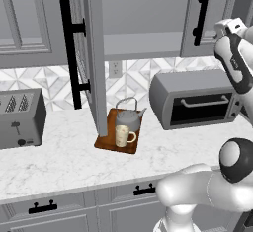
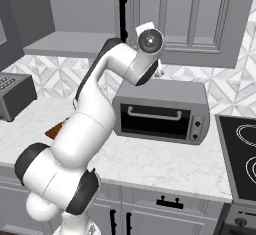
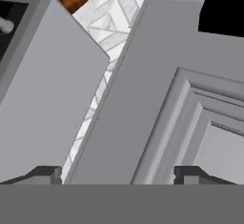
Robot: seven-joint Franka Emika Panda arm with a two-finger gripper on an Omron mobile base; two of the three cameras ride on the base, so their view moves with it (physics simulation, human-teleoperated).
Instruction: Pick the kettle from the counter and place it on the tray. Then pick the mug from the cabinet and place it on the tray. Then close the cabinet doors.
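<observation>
Kettle [image 1: 128, 117] and mug [image 1: 123, 135] both on tray [image 1: 106, 144], mug in front of kettle, touching or nearly so. Tray on counter [image 1: 64, 157] between toaster [image 1: 20, 120] and toaster oven [image 1: 195, 100]. Left cabinet door [image 1: 91, 53] stands wide open, edge-on above tray; right cabinet door [image 1: 205, 16] closed. Gripper [image 3: 116, 173] empty, jaws spread apart, tips close against grey panelled door face [image 3: 157, 104]. Arm raised beside right door, above toaster oven.

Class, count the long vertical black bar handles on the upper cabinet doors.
2: one black bar handle on the open grey door left of the shelf, one on the door right of it. Others may be hidden.
</observation>
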